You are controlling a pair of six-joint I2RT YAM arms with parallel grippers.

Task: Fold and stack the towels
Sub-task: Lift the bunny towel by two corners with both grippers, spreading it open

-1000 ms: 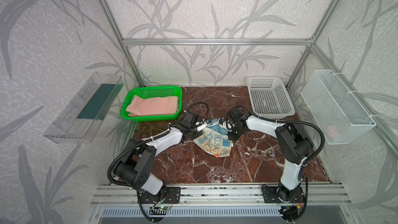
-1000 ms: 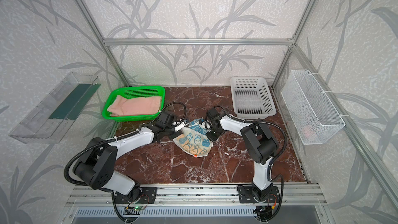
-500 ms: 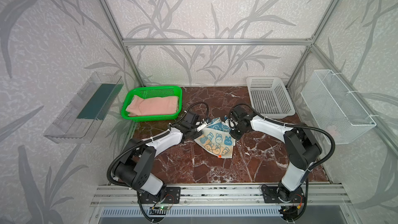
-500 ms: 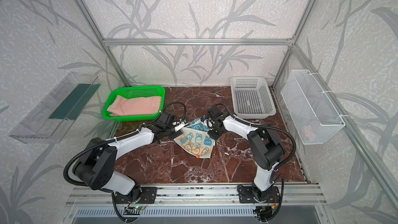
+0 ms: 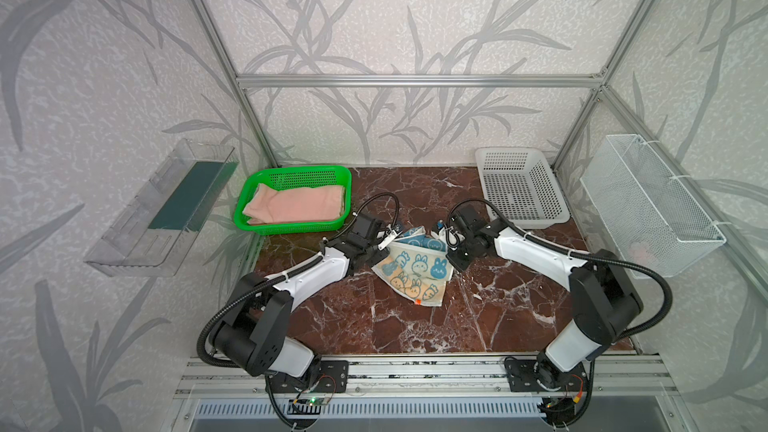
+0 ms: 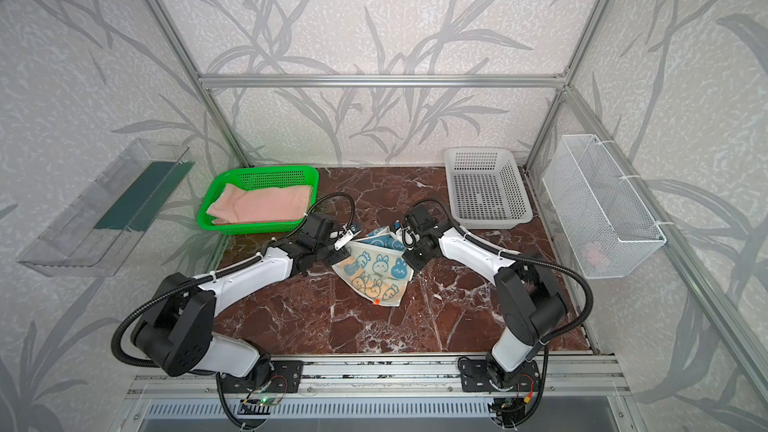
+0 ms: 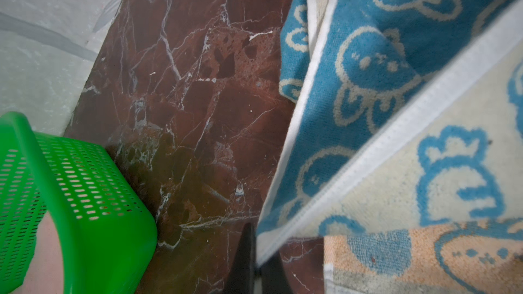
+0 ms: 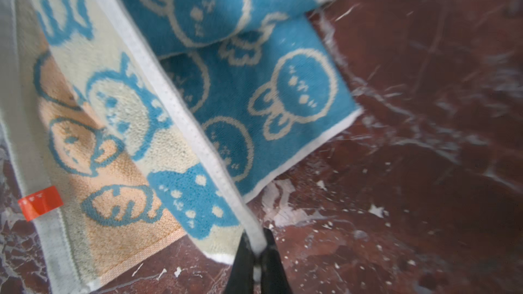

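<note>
Table [image 5: 374, 317]: red-brown marble w/ white veins, some white flecks near the R side. It sat inside an aluminium frame [image 5: 415, 80]; walls on 3 sides were papered pale grey w/ a darker leaf pattern. A metal rail [image 5: 415, 371] ran along the near edge, w/ both arm bases on it.

Teal towel [image 5: 415, 272] [image 6: 376, 274] lay mid-table betw. the two arms, partly folded: the cream/orange side faced up on the near part, the teal bunny-face side showed at the far part. An orange tag [image 8: 41, 202] sat by its near corner, which was on the marble.

L tool [image 5: 371, 257] [image 7: 254, 264] was clenched on the towel's white hem at the left corner. R tool [image 5: 453, 263] [image 8: 256, 255] was pinched tight on the same hem at the right corner. The held edge was clear of the table.

Pink towel [image 5: 297, 207] [image 6: 262, 203] lay folded in a green basket [image 5: 291, 171] at far left, just beyond the L tool. White basket [image 5: 509, 151] stood at far right, nothing seen in it.

Clear tray [image 5: 158, 209] hung on the left wall and a wire basket [image 5: 648, 201] on the right wall, w/ something pale pink inside, too blurred to tell.
</note>
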